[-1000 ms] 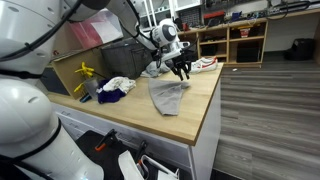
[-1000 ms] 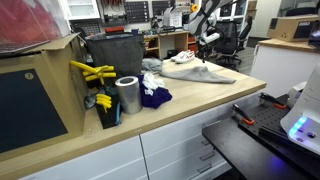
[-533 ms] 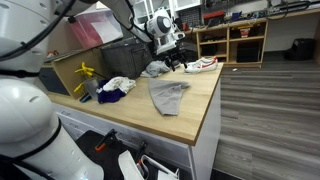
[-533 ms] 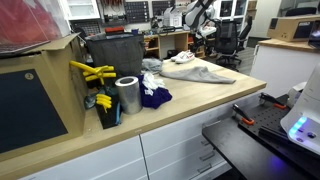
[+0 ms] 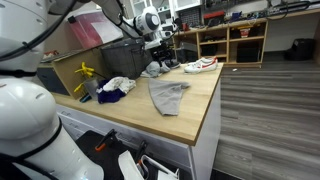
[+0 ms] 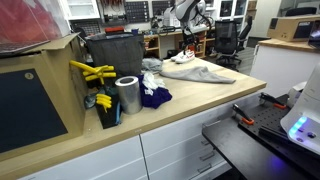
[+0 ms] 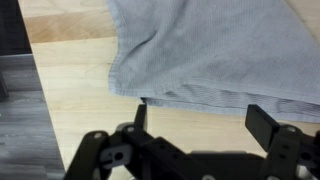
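The gripper (image 7: 200, 128) hangs in the air with its jaws spread wide and nothing between them. The grey cloth (image 7: 210, 50) lies loose on the wooden table (image 7: 70, 100), below the jaws and a bit ahead of them, its hem just past the fingertips. I think a grab at that thin hem could slip off. A push down too hard could bang the fingers on the wood, or bunch the cloth up and shove it away
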You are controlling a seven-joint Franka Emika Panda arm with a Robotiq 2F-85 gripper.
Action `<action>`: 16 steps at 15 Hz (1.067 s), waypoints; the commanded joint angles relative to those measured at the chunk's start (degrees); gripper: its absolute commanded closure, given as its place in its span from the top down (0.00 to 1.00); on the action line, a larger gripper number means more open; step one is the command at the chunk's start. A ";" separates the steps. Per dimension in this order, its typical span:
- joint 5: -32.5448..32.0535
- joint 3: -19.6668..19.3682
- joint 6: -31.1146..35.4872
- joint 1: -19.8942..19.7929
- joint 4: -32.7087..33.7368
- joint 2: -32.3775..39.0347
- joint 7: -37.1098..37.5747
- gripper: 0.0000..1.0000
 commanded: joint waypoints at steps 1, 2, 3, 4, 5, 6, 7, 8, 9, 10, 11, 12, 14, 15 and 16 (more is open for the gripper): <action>2.28 -0.01 -4.75 2.03 4.01 2.08 5.96 1.00; 2.73 -0.01 -5.49 2.52 4.92 2.74 7.56 1.00; 2.96 -0.09 -6.37 3.06 6.05 3.50 9.18 1.00; 2.99 -0.27 -7.04 3.65 7.28 4.33 10.86 1.00; 3.02 -0.34 -7.38 4.09 8.48 5.25 12.00 1.00; 2.78 -0.62 -7.86 4.68 9.92 6.34 13.77 1.00; 2.70 -0.63 -8.34 5.03 11.36 7.37 14.61 1.00; 2.47 -0.64 -8.82 5.34 12.73 8.42 14.88 1.00; 2.72 -0.31 -10.58 5.30 14.11 9.16 14.08 1.00; 2.30 -0.38 -6.81 5.04 9.35 6.73 13.20 1.00; 2.30 -0.37 -7.06 5.19 9.99 7.32 13.19 1.00; 2.30 -0.38 -7.02 5.23 9.96 7.50 13.18 1.00; 2.29 -0.43 -7.02 5.18 9.93 7.52 13.15 1.00; 2.29 -0.49 -7.02 5.14 9.93 7.52 13.14 1.00; 2.28 -0.52 -7.02 5.13 9.93 7.52 13.14 1.00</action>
